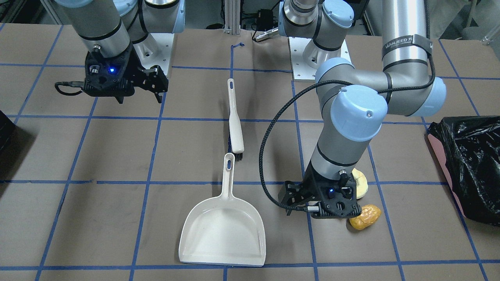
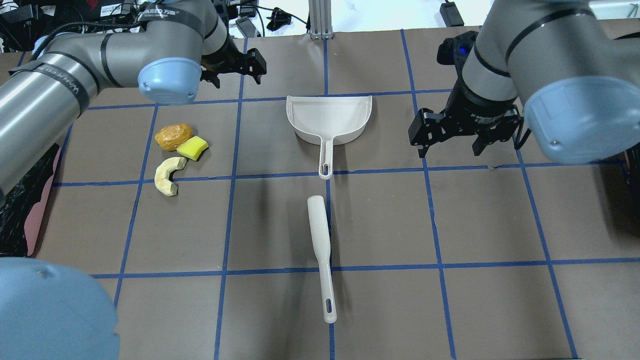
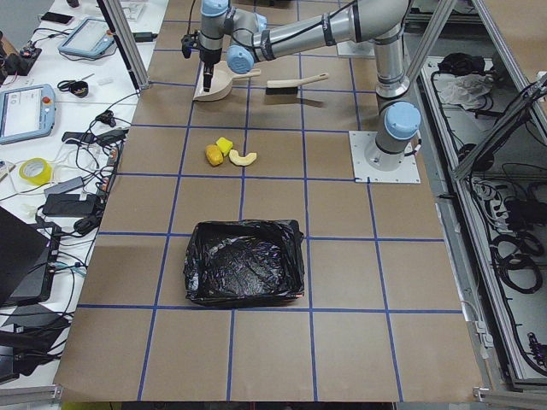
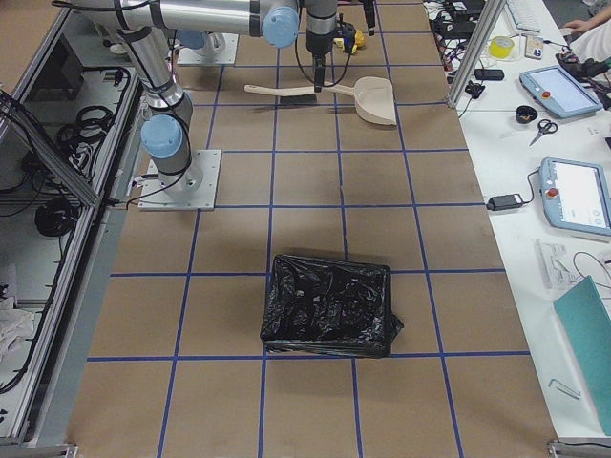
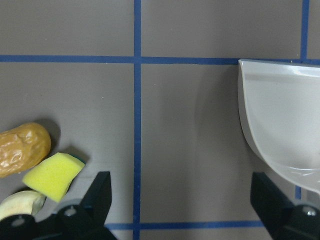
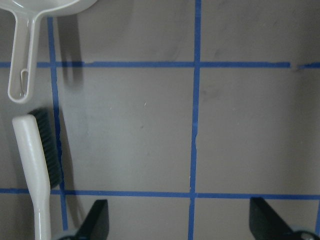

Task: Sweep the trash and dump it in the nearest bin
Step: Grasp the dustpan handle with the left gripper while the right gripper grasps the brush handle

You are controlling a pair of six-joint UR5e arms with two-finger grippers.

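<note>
Left gripper [image 5: 182, 200] and right gripper [image 6: 177, 220]: both spread wide, empty. Trash [image 2: 176, 150] clustered between dustpan [image 2: 330, 117] and bin [image 1: 465, 164] — hazard: left gripper descending here could clip pieces, scattering them beyond brush [image 2: 320, 235] reach

Left arm [image 1: 359, 84] and right arm [image 1: 101, 27]: silver-grey tubes, pale blue caps [image 1: 357, 115], black ends.

Both arms are made of round metal tubes in silver-grey, with thin black rings at the joints. Each joint is closed by a round pale blue cap, and one small screw shows in the middle of the cap. A black strap [image 1: 408, 41] with the white marking WANJEED goes around the left arm. A braided black cable [image 1: 262, 156] hangs from this arm in a wide loop. The left gripper [image 5: 179, 180] and the right gripper [image 2: 450, 147] are matte black, angular, with two flat fingers. Each black wrist block has a small blue light [image 1: 331, 191]. The bases stand on white plates [image 1: 300, 58] with screw holes.
</note>
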